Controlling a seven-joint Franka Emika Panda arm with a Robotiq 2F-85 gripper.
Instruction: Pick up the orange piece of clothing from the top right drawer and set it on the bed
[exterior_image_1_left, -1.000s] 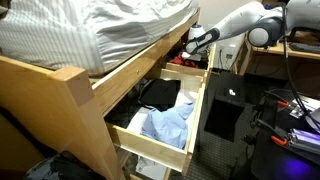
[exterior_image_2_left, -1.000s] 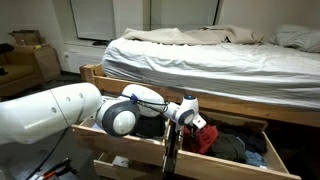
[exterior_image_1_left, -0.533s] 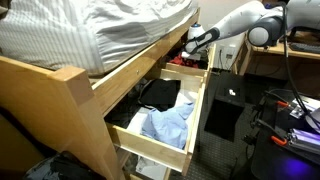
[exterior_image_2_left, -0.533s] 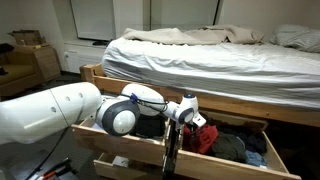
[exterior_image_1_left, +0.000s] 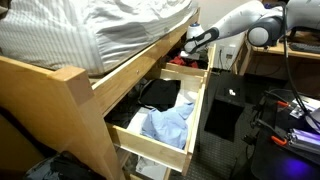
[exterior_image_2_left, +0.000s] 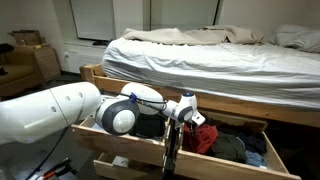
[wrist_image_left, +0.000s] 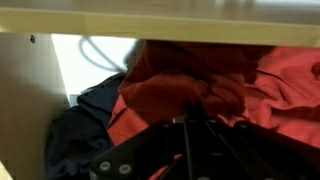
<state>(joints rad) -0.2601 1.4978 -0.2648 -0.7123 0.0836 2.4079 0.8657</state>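
The orange piece of clothing (wrist_image_left: 170, 90) lies bunched in the top right drawer (exterior_image_2_left: 232, 172), under the bed's wooden side rail (wrist_image_left: 160, 20). My gripper (wrist_image_left: 190, 120) reaches down into the drawer with its fingers pressed together, and their tips pinch a fold of the red-orange fabric. In both exterior views the gripper (exterior_image_2_left: 190, 120) (exterior_image_1_left: 188, 45) sits low over the garment (exterior_image_2_left: 205, 137). The bed (exterior_image_2_left: 200, 60) with rumpled white striped bedding (exterior_image_1_left: 90, 40) rises right above.
Black clothes (wrist_image_left: 80, 130) lie beside the orange fabric in the same drawer. The matching open drawer (exterior_image_1_left: 195, 125) holds a light blue shirt (exterior_image_1_left: 165, 125) and black clothes (exterior_image_1_left: 155, 92). The bed's side rail overhangs the drawer. A black case (exterior_image_1_left: 225, 110) and cables lie on the floor.
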